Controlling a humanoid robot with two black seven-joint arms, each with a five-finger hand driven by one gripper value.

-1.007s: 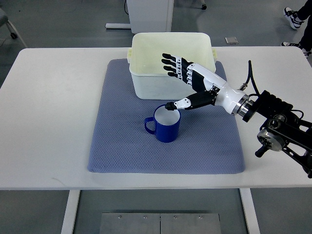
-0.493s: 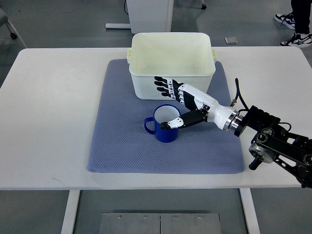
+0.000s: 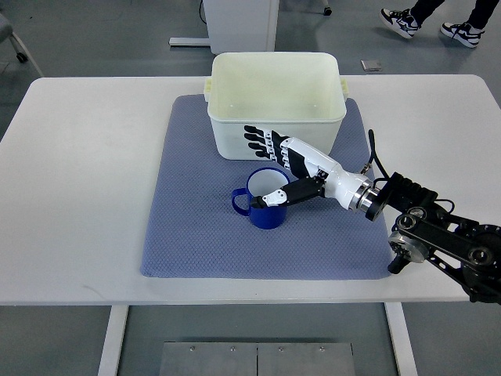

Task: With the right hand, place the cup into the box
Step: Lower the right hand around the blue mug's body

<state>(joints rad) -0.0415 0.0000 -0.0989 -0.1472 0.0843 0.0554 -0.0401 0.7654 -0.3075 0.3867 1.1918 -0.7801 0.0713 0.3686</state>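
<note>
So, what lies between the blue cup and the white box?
In the top view, the right hand fills that gap: its fingers lie between the blue cup and the white box, over the grey-blue mat.

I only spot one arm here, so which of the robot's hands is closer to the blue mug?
The right hand: its thumb reaches across the near side of the blue enamel mug while its fingers stretch past the rim, in front of the cream plastic box. The left hand is out of view.
</note>
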